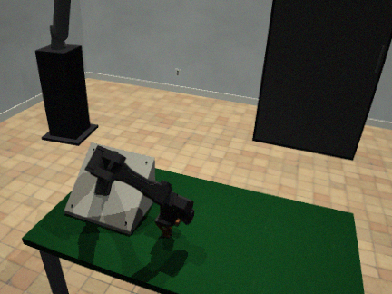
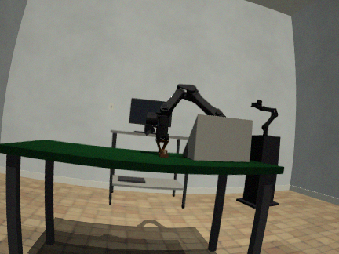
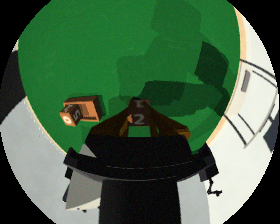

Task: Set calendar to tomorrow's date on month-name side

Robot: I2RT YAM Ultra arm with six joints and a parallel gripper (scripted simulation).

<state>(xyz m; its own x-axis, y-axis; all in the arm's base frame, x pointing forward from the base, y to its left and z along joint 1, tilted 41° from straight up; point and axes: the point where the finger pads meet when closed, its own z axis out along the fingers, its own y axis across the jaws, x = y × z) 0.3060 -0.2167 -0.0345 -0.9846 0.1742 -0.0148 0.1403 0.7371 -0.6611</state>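
I see gripper [image 3: 138,122] clamped on number cube [image 3: 138,117] low over green table [image 3: 94,47]; tray [image 3: 81,110] sits apart.

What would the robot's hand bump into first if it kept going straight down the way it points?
Probably the green table top. The hand points straight down, shut on a small brown cube that sits right at the surface, so the cube would press the table first.

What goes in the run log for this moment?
gripper: shut on digit cube | height: low at green table | tray: apart, left in wrist view | release: not yet
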